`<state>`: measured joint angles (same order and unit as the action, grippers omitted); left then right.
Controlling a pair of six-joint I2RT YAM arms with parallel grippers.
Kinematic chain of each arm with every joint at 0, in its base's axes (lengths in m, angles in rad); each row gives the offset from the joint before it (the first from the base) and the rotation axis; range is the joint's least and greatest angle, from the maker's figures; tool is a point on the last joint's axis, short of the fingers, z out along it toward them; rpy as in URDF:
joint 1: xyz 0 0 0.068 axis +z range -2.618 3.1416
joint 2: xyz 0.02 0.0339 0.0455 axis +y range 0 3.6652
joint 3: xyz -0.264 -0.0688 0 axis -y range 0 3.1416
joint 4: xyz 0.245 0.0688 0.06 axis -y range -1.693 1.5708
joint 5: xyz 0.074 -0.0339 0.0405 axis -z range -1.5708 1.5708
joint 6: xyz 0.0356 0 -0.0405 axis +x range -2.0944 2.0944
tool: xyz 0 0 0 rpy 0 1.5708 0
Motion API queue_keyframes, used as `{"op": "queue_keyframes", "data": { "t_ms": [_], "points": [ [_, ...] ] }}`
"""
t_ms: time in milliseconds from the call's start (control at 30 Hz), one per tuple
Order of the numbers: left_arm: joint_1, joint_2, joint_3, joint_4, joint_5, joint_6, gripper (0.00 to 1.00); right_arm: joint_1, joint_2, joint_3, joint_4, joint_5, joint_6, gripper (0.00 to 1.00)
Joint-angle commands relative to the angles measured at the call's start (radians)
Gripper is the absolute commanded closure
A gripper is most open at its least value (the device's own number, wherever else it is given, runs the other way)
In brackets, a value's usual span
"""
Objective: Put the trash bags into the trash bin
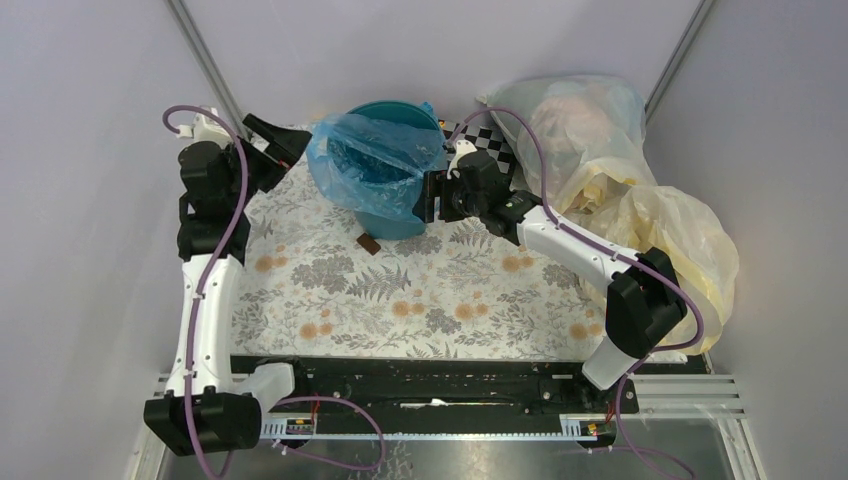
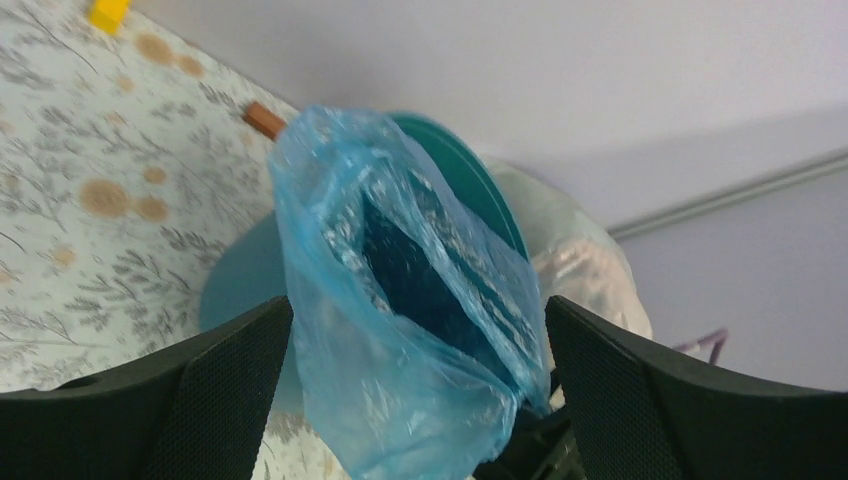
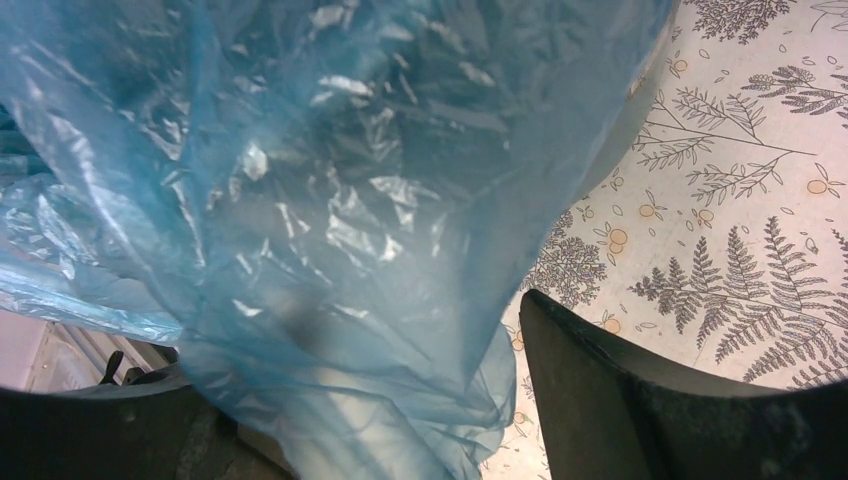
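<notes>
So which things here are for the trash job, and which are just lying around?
For the job:
- blue trash bag, hanging over the bin's rim
- teal trash bin

Just lying about:
- clear stuffed bag
- pale-yellow bag
- small brown piece
- checkered board

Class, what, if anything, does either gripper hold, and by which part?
Nothing is gripped. The left gripper stands open, clear of the trash bag; the right gripper is open too, loose bag film between its fingers.
</notes>
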<state>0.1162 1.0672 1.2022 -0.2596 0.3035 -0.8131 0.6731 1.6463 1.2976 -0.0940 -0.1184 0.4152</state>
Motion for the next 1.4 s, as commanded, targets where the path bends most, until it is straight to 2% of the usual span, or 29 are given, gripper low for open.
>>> {"op": "queue_keyframes", "data": {
  "t_ms": [0,167,233,333,533,667,867,1033,1133,1200,1367],
  "points": [
    [-0.046,0.017,0.045,-0.062,0.080,0.004,0.01,-0.007,-0.031,0.045,0.012,-0.017,-0.019,0.24],
    [-0.216,0.095,0.149,-0.204,-0.150,0.102,0.02,-0.006,-0.029,0.042,0.013,-0.018,-0.014,0.21],
    [-0.263,0.117,0.149,-0.231,-0.245,0.124,0.06,-0.006,-0.028,0.040,0.013,-0.019,-0.013,0.20],
    [-0.289,0.117,0.110,-0.239,-0.345,0.149,0.15,-0.006,-0.026,0.039,0.012,-0.024,-0.011,0.19],
    [-0.289,0.042,-0.036,-0.218,-0.461,0.189,0.32,-0.007,-0.025,0.041,0.007,-0.012,-0.021,0.18],
    [-0.288,0.010,-0.112,-0.188,-0.457,0.193,0.41,-0.007,-0.024,0.049,-0.001,0.003,-0.033,0.18],
    [-0.266,-0.033,-0.227,-0.105,-0.437,0.144,0.48,-0.015,-0.040,0.055,-0.017,0.026,-0.046,0.17],
    [-0.181,-0.024,-0.297,-0.037,-0.316,0.099,0.52,-0.017,-0.059,0.057,-0.042,0.064,-0.072,0.16],
    [-0.133,-0.010,-0.331,0.000,-0.230,0.053,0.61,-0.020,-0.086,0.051,-0.056,0.097,-0.090,0.16],
    [-0.125,-0.021,-0.365,0.045,-0.208,0.031,0.67,-0.021,-0.114,0.043,-0.056,0.112,-0.100,0.16],
    [-0.124,-0.075,-0.448,0.155,-0.197,-0.016,0.71,-0.029,-0.158,0.041,-0.059,0.159,-0.127,0.17]
  ]
}}
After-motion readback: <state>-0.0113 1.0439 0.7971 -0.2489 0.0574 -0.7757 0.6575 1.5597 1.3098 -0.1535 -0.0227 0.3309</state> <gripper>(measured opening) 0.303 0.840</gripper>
